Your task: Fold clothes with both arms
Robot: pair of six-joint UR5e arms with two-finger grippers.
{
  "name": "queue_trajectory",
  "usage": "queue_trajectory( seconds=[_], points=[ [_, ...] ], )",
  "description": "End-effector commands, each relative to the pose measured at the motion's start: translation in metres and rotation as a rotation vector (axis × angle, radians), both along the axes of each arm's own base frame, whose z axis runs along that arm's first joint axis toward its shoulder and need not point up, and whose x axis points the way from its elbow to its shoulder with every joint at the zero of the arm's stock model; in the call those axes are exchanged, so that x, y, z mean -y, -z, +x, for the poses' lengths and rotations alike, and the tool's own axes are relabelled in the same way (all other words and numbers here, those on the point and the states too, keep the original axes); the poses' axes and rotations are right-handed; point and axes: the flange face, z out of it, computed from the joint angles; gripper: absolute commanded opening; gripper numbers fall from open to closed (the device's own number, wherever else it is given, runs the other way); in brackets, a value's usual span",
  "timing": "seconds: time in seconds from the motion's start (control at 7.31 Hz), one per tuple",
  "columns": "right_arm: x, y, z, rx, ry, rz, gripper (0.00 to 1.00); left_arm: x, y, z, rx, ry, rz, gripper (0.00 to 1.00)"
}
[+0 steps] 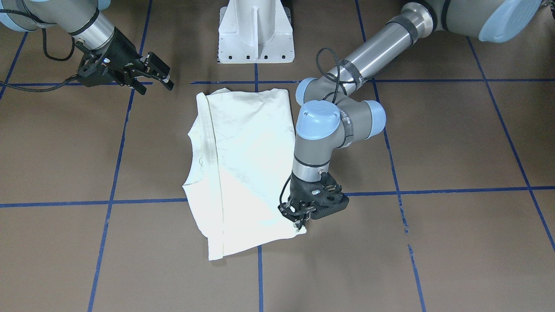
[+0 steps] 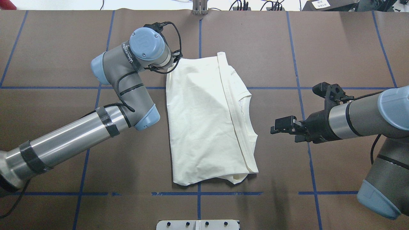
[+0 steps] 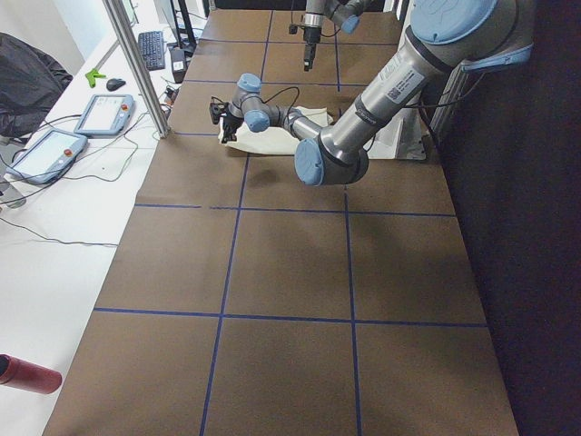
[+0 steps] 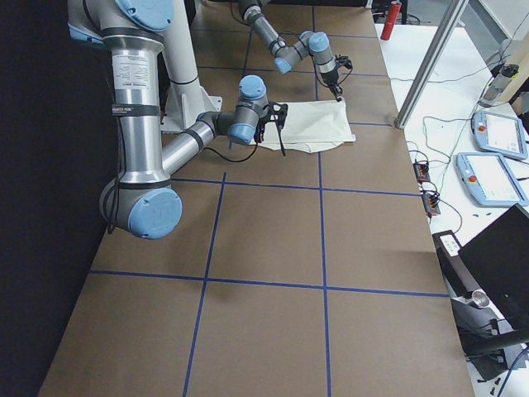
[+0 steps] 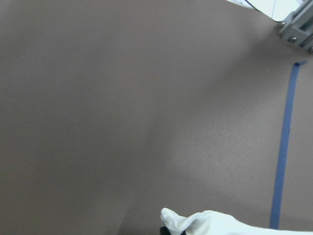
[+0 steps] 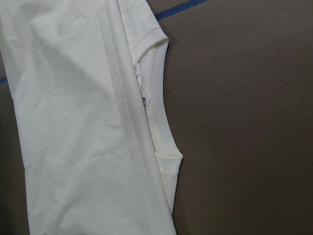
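Two grippers, only one busy: my left gripper point(image 1: 300, 221) pinches the corner of the shirt point(image 1: 247, 164) right beneath it. The right gripper point(image 1: 155, 86) hangs spread, the folded shirt just beside it — I would grasp its nearest corner there, then lift both evenly.

We count one shirt point(image 2: 204, 121), two arms (left arm point(image 2: 73, 134), right arm point(image 2: 361, 115)), two claws (left claw point(image 1: 301, 222), right claw point(image 1: 155, 86)), seemingly two pendants point(image 4: 492, 178).
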Motion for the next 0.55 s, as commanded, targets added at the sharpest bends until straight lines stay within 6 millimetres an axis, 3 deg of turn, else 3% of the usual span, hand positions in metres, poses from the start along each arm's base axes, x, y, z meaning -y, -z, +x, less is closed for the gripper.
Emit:
queue_trajectory(
  seconds=[0.0,0.27,0.41],
  points=[
    [0.0,0.003,-0.002,0.004,0.001,0.002,1.0,0.01,-0.006,0.01,-0.008,0.005,0.013,0.0],
    [0.004,0.002,-0.005,-0.001,-0.013,0.006,1.0,0.017,-0.012,0.004,0.007,0.033,0.019,0.05],
    [0.006,0.001,-0.007,-0.005,-0.02,0.008,1.0,0.022,-0.018,-0.002,0.04,0.014,0.047,0.99]
  ],
)
